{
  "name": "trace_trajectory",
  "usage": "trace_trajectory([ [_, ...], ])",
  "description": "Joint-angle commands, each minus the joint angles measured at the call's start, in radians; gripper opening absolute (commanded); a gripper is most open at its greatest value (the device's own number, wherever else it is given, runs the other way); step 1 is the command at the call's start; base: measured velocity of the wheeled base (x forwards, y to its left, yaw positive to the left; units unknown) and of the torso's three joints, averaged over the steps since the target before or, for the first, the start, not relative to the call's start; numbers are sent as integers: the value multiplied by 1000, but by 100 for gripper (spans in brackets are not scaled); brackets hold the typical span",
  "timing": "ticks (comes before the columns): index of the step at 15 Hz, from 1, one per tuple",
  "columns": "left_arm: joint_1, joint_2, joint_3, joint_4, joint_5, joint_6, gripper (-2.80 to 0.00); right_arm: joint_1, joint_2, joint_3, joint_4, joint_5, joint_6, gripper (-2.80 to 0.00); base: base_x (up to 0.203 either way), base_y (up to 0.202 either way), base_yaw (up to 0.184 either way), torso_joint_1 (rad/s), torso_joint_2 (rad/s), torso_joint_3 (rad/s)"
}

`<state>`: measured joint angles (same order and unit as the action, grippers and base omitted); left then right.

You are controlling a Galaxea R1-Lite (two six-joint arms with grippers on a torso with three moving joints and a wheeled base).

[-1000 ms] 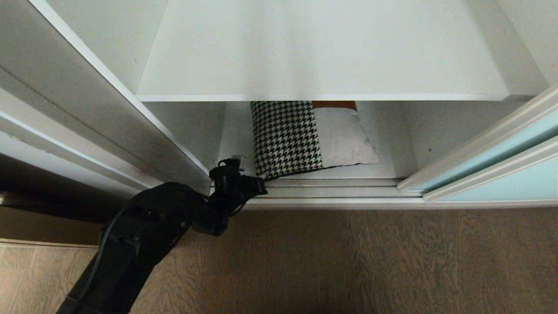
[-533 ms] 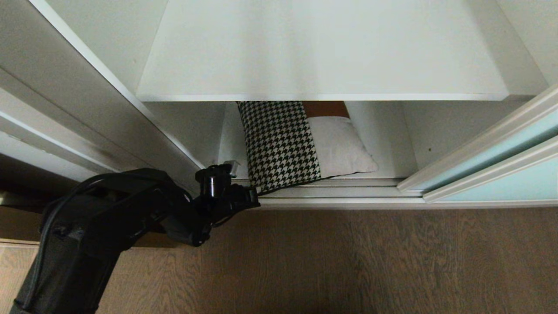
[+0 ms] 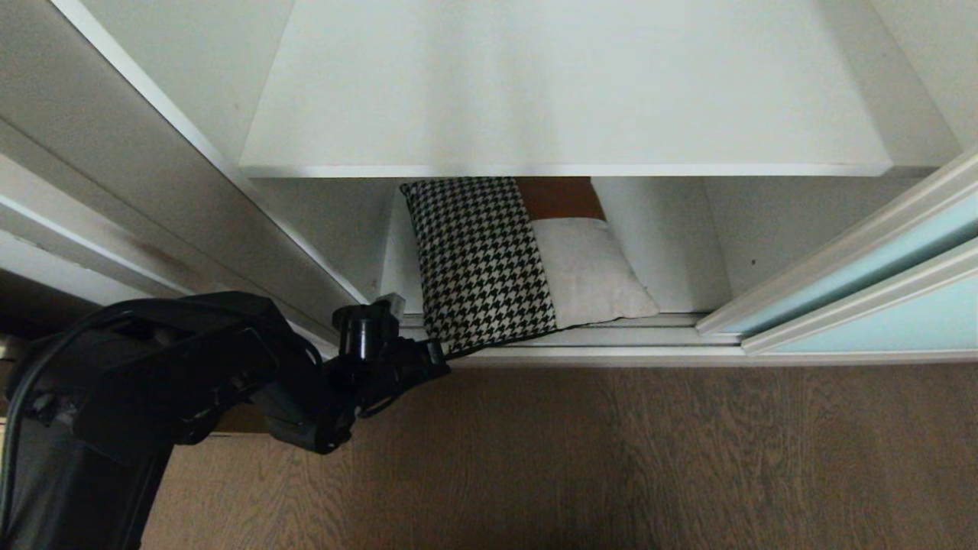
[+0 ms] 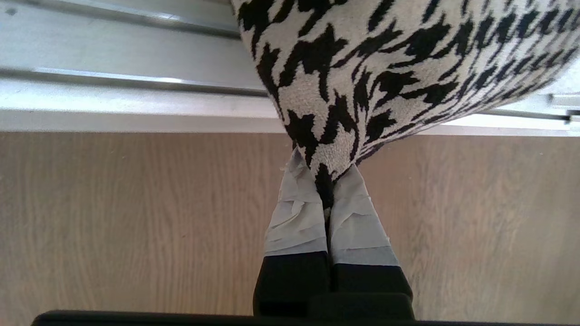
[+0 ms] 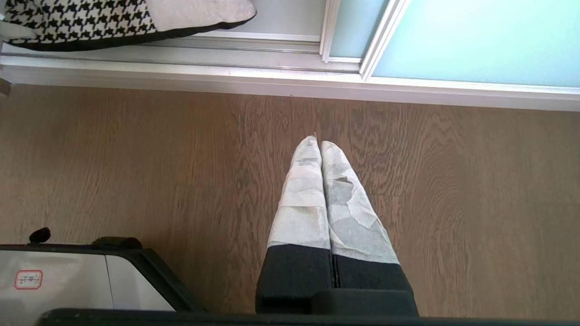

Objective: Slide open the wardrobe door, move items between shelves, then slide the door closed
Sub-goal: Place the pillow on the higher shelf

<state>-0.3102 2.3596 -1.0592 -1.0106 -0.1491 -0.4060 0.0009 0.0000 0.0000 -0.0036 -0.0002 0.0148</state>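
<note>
Below me runs a wood-grain floor (image 3: pixel 649 458) in warm brown, its planks lying at right angles to the wardrobe front. Where the floor ends, I see a pale metal sill with 2 silvery floor tracks (image 3: pixel 596 340) running along it — thin ridges that catch a soft highlight. On my left stands the wardrobe's white side panel (image 3: pixel 114 191), its outer face greyer and in shade. Inside, the white inner walls (image 3: pixel 764 229) look dull and grey low down, with 1 small dark speck on the right one. The light is soft and even — brightest high in the compartment, dimmest at the floor nearest me.
</note>
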Motion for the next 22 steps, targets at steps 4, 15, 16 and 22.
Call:
trace_trajectory([
  [4,14,-7,13,3,5,-11,-280,1,-2,0,3,-2,-11,-280,0,0,0,0,0,0],
  [15,20,-29,68,4,5,-56,-280,8,349,-436,344,58,57,-280,0,0,0,0,0,0],
  [16,22,-25,74,1,5,-54,-280,11,422,-459,331,66,119,-280,0,0,0,0,0,0],
  [22,36,-28,50,10,-6,-50,-280,42,800,-469,285,266,270,-280,0,0,0,0,0,0],
])
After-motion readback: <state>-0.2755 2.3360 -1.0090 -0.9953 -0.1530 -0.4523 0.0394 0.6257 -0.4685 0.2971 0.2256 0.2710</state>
